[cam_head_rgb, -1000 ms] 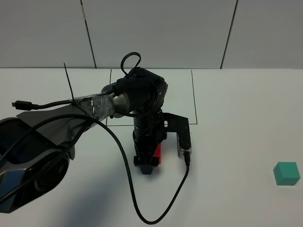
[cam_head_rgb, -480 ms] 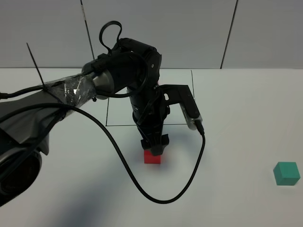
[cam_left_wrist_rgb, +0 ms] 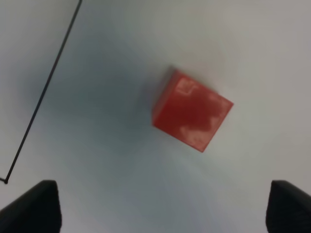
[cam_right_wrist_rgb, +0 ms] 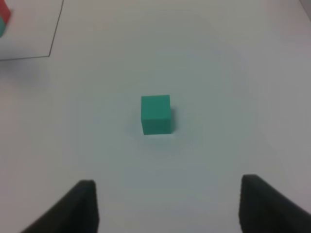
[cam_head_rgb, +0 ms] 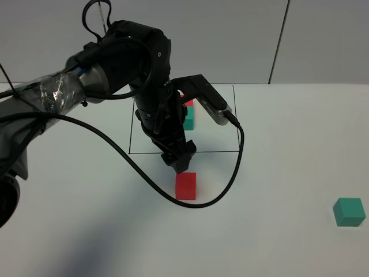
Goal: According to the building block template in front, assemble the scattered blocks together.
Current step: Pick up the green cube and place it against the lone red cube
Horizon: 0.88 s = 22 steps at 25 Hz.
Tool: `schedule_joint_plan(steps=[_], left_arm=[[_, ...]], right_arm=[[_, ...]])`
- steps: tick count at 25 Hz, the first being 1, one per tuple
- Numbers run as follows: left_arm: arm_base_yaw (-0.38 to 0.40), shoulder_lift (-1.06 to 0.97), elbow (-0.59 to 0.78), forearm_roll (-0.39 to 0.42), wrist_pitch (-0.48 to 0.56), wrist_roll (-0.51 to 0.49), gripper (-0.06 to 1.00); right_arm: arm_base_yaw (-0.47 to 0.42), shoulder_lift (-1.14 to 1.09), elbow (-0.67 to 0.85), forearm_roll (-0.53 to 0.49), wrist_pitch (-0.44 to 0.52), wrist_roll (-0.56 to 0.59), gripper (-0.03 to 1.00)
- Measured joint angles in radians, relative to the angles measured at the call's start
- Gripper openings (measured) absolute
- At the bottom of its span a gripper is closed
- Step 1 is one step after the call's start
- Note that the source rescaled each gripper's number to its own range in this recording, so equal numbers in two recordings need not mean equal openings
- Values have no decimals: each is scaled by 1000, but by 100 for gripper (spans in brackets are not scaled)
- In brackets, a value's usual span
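The scattered red cube (cam_head_rgb: 185, 186) lies on the white table just in front of the black drawn rectangle (cam_head_rgb: 213, 152). My left gripper (cam_head_rgb: 179, 162) hangs open above and slightly behind it. In the left wrist view the red cube (cam_left_wrist_rgb: 192, 115) lies free ahead of the left gripper (cam_left_wrist_rgb: 163, 208), whose fingertips (cam_left_wrist_rgb: 34, 206) stand wide apart. The scattered teal cube (cam_head_rgb: 349, 212) sits far right. In the right wrist view the teal cube (cam_right_wrist_rgb: 156, 114) lies ahead of my open right gripper (cam_right_wrist_rgb: 167, 208). The template (cam_head_rgb: 188, 113), a red and a teal cube inside the rectangle, is partly hidden by the left arm.
A black cable (cam_head_rgb: 233, 173) from the left arm loops down beside the red cube. The left arm's taped body (cam_head_rgb: 57, 95) spans the left half of the table. A corner of the template (cam_right_wrist_rgb: 3, 17) shows in the right wrist view.
The left gripper has risen off the red cube and drawn back toward the rectangle, leaving the cube on the table. The template cubes have come into view. The teal cube has not moved.
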<state>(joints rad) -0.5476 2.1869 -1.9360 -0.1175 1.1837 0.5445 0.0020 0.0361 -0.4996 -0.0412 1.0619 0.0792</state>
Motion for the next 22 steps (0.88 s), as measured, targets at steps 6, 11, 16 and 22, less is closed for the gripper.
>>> schedule_joint_plan(steps=[6, 11, 16, 22], left_arm=[[43, 0, 2, 19, 3, -62, 100], [116, 0, 2, 18, 3, -101, 99], [202, 0, 3, -76, 3, -116, 98], [228, 0, 3, -118, 4, -107, 96]], right_arm=[[0, 0, 0, 0, 0, 0, 56], [0, 0, 0, 0, 0, 0, 56], [0, 0, 0, 0, 0, 0, 56], [0, 0, 0, 0, 0, 0, 56]])
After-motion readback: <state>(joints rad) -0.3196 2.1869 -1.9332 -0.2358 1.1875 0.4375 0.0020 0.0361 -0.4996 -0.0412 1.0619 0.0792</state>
